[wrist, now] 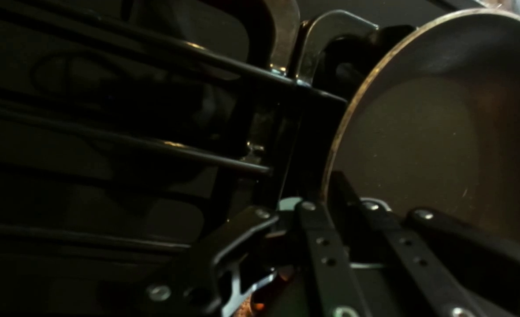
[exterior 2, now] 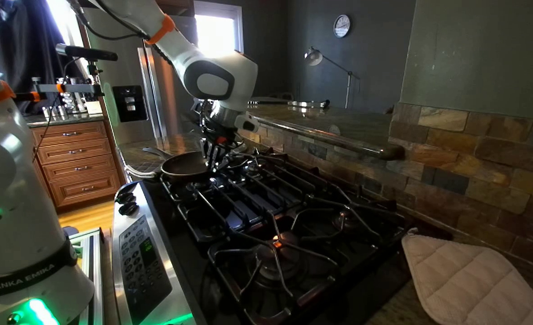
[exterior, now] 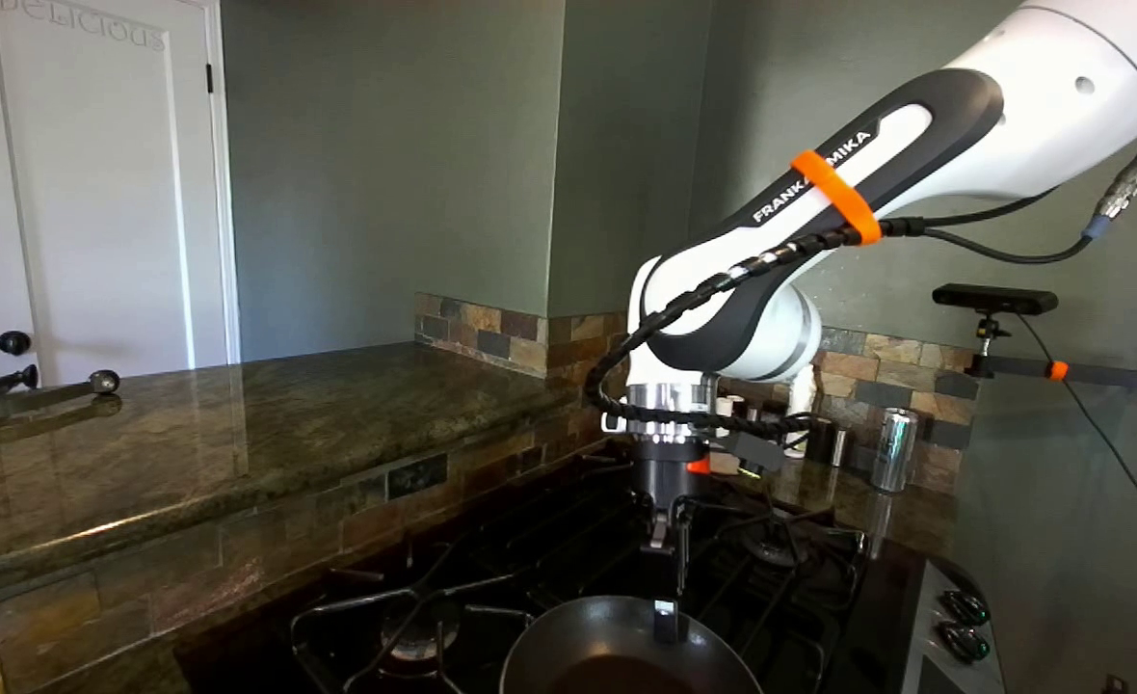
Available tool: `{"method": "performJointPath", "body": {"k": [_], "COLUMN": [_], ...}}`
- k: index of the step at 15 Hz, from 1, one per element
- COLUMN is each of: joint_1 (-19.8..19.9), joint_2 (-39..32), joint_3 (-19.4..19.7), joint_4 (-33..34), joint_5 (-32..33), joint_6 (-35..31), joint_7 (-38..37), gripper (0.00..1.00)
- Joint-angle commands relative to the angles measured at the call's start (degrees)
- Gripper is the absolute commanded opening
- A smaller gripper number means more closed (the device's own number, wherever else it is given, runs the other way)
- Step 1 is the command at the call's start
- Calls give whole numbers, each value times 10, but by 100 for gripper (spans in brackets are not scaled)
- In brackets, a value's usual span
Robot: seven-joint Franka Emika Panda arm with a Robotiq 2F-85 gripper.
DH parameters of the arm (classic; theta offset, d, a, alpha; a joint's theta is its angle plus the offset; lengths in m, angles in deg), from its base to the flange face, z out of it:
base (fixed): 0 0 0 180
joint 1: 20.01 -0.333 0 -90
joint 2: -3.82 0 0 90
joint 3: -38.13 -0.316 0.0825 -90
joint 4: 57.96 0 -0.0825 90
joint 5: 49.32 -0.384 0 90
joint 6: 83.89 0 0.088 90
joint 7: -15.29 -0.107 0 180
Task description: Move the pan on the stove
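The dark round pan (exterior: 578,641) sits on the black stove (exterior 2: 248,216), over the grates at the end farthest from the pot holder. The pan (exterior 2: 183,165) appears level, with its handle (exterior 2: 157,152) pointing away from the arm. My gripper (exterior: 670,600) points down at the pan's rim; it also shows in the other exterior view (exterior 2: 214,158). In the wrist view the rim of the pan (wrist: 418,132) runs between the fingertips of the gripper (wrist: 327,187). One finger is inside the pan, one outside, close against the rim. The outer fingertip is mostly hidden in shadow.
A raised stone countertop (exterior: 241,424) with a tiled side runs along the stove's back. A control panel (exterior 2: 142,257) with knobs edges the front. A quilted pot holder (exterior 2: 474,275) lies beside the stove. A steel canister (exterior: 894,451) and small containers stand by the tiled wall.
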Motion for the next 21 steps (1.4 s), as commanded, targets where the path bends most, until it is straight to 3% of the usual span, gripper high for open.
{"method": "performJointPath", "body": {"k": [1, 10, 11, 13, 19, 21], "joint_1": [-5, -5, -4, -3, -1, -1], "joint_2": [-13, -42, -46, -50, -39, -29], "joint_3": [-5, -17, -18, -19, -22, -22], "joint_4": [8, 27, 30, 35, 40, 40], "joint_5": [-25, -56, -50, -47, -41, -34], "joint_6": [-1, -6, -5, -2, 3, 9], "joint_7": [6, -14, -23, -33, -41, -40], "gripper": [4, 4, 39, 45, 91, 100]}}
